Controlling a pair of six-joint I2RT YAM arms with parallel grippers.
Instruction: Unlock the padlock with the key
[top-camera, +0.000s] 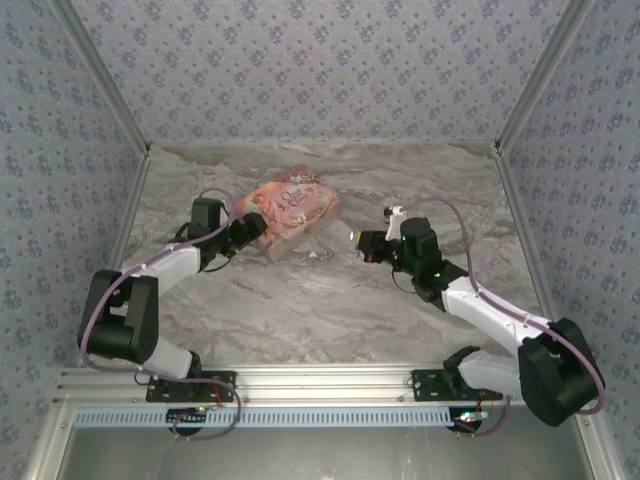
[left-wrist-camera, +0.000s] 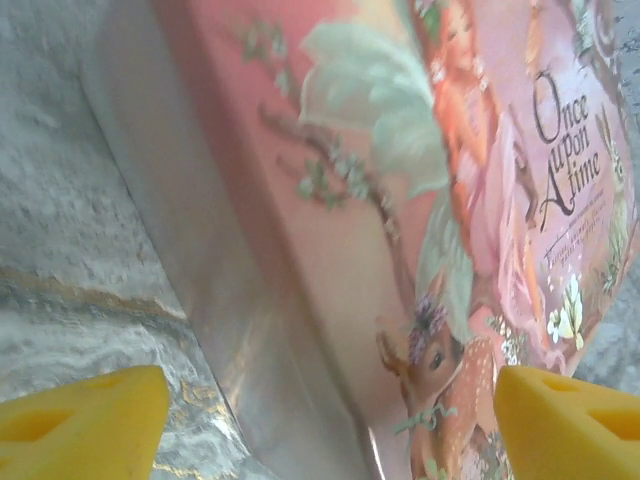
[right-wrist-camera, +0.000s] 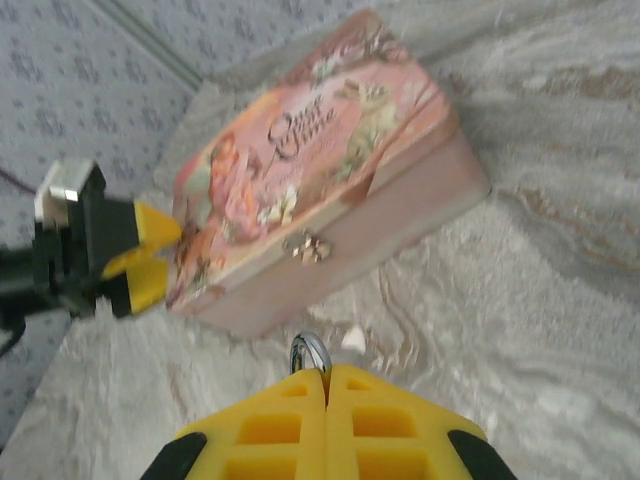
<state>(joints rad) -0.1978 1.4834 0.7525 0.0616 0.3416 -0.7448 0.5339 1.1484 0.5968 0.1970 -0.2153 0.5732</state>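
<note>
Right gripper first: the two yellow fingers are pressed tight together, pinched on the padlock. All I can actually see of it in the right wrist view is the thin silver shackle poking out past the fingertips. The body is out of sight, so I can't tell its colour. From the top view that gripper sits over the table, right of the middle, pointing left toward the pink box and clear of it.

Just past the shackle there's a small white bit lying on the marble, too small to say what it is. Beyond that is the box, lid down, with its little metal clasp on the side facing this gripper.

The left gripper is spread open, one yellow fingertip low on each side of its wrist view and the "Once upon a time" lid between them. In the right wrist view the same gripper straddles the box's far end, its tips right up against the corner. I can't tell if they're actually touching. From above it sits at the box's left edge.
</note>
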